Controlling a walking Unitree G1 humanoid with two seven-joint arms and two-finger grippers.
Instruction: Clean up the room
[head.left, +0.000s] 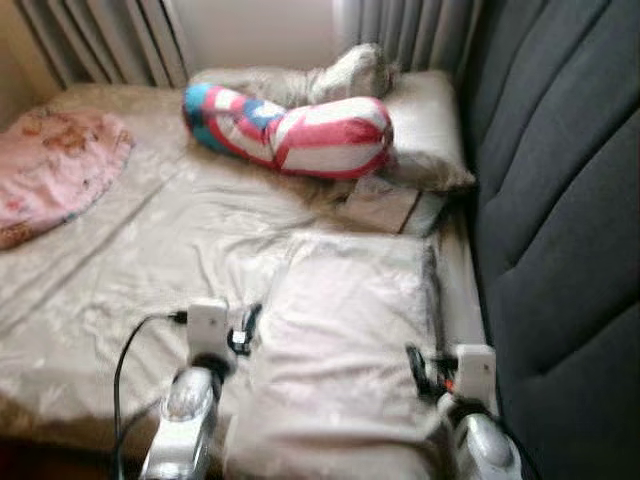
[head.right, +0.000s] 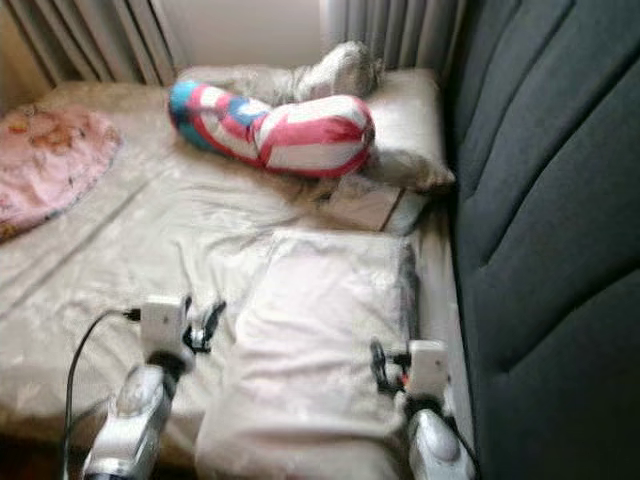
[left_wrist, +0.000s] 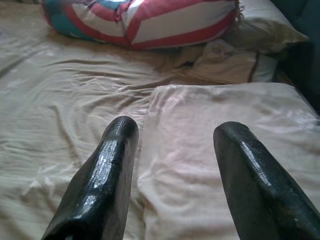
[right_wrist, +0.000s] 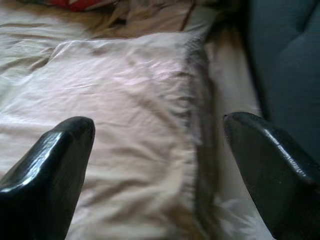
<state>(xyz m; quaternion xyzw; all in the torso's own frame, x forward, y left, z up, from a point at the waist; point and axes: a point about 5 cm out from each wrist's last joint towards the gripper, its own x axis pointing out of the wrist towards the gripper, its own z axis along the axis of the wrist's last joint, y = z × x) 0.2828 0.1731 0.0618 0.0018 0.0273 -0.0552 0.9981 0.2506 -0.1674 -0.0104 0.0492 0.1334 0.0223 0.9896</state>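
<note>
The pale pillow is lying on the bed beside the dark headboard, at six o'clock from the striped bolster. The left gripper and right gripper are flanking it, fingers spread and empty. Judged step: lining up to straighten it; next, both closing on its edges

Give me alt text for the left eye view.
A pale pillow lies on a beige bed, with the left gripper and right gripper open at its two sides. Beyond lies a red, white and blue bolster; a grey headboard stands right.
</note>
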